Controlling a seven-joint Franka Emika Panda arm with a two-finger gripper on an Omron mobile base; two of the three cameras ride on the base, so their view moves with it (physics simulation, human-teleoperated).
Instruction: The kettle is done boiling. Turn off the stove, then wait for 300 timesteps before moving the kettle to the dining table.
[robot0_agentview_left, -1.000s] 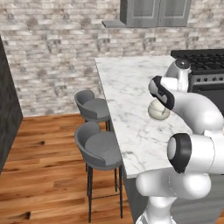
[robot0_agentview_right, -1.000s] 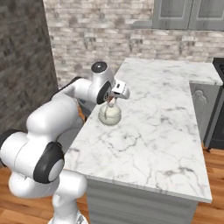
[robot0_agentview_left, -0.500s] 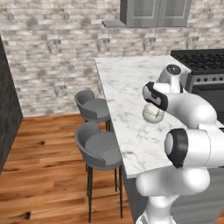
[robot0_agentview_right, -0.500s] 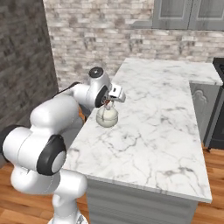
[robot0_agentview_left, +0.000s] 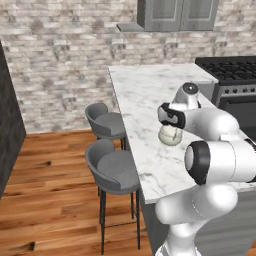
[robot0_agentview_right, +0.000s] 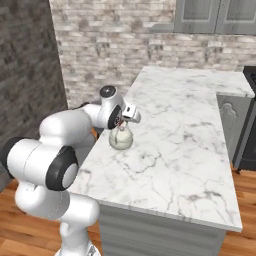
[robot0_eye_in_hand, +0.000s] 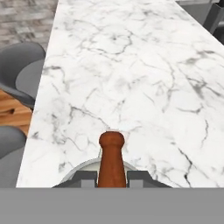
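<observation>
Arm reaches forward from the base, folded at the elbow, forearm lying low across the bench (robot0_agentview_left: 145, 95) edge, wrist turned so the hand (robot0_agentview_right: 121, 129) points down at the marble. Hand view looks along the slab, with the kettle's red-orange handle tip (robot0_eye_in_hand: 111, 157) rising between the two fingertips (robot0_eye_in_hand: 86, 176), which press against it from both sides. So: hand pinched shut on the kettle handle.

Kettle (robot0_agentview_left: 170, 136), one, cream-white and round, hangs over the near-left part of the bench, just under the hand, close to the edge above the stools. From the right base view the kettle (robot0_agentview_right: 120, 140) appears to be held above the marble, though how high I cannot tell.

Counts: one kettle, one bench, two grey stools (robot0_agentview_left: 113, 169) side by side on the wood floor beside the bench. One stove (robot0_agentview_left: 227, 70), black grates, at the far right end, well apart from the kettle. Grey cabinets (robot0_agentview_left: 177, 14) on the brick wall above.

Against a second ago: kettle and hand have shifted leftward along the bench, nearer the stool-side edge; the elbow has moved forward, away from the camera. Grip unchanged.
</observation>
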